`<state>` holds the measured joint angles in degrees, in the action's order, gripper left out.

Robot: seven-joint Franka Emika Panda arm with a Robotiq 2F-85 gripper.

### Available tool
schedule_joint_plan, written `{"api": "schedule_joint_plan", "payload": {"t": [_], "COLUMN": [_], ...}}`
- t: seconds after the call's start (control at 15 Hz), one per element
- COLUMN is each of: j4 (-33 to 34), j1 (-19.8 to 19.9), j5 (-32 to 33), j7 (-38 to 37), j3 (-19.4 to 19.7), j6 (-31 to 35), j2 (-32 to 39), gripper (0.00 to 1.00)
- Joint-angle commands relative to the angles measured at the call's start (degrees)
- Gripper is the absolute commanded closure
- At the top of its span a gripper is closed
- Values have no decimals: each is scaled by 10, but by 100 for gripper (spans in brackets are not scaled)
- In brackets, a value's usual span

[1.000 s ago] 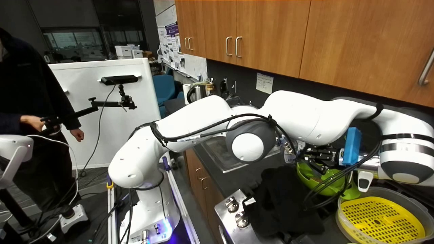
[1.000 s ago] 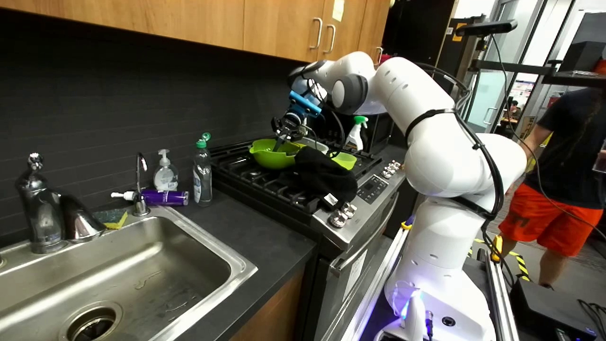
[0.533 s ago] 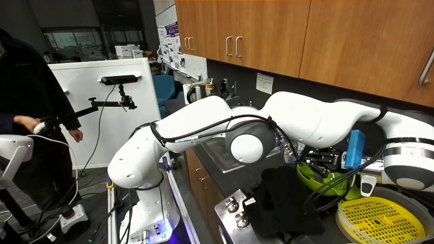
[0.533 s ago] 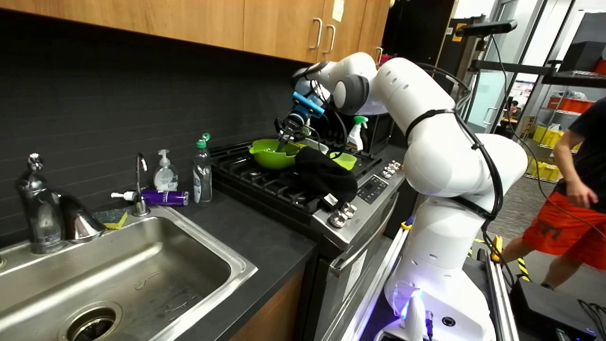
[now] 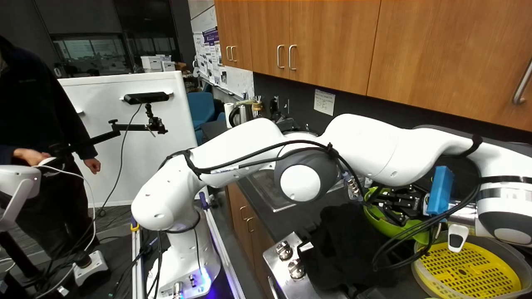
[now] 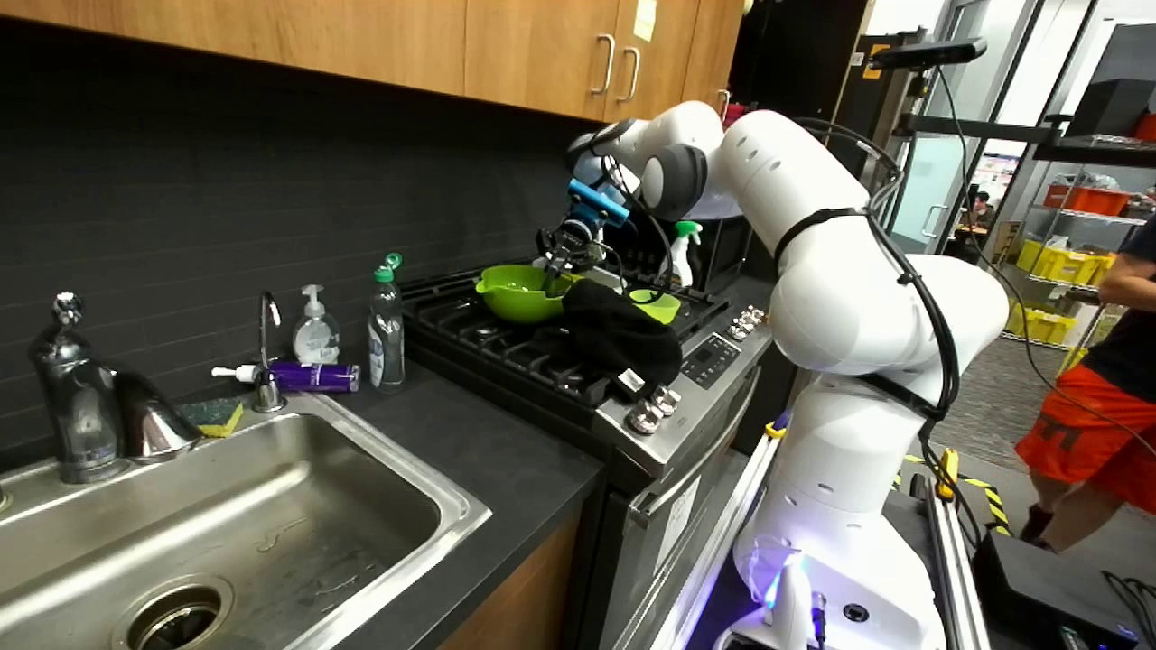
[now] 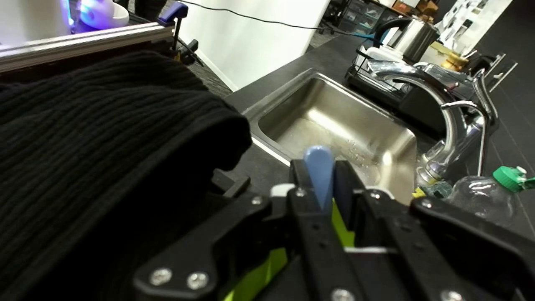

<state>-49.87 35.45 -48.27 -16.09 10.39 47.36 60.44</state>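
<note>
The white arm (image 5: 370, 149) reaches out bent, its wrist (image 5: 505, 207) angled so the gripper (image 7: 320, 173) slants downward, two fingers (image 7: 298, 175) drawn close in a grip.

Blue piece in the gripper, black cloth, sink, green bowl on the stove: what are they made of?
Blue piece: probably plastic, possibly silicone; smooth, softly shiny surface.
Black cloth: matte knit fabric, by its ribbed texture; fiber can't be told.
Sink: metal, likely stainless steel; gray satin sheen with blurred highlights.
Green bowl: likely plastic; uniform lime color, smooth and thin-looking.
</note>
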Motion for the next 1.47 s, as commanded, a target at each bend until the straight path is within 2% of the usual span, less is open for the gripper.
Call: {"api": "schedule_joint_plan", "payload": {"t": [0.0,0.4,1.0,1.4], "j4": [19,26,29,10], "j1": [14,14,-13,-26], "j5": [14,18,20,24], "j7": [-12,-12,-7,3], "j3": [-3,-13,-33,-23], "j6": [-1,-4,-16,-18], "j2": [5,11,17,2], "gripper": [95,95,95,95]}}
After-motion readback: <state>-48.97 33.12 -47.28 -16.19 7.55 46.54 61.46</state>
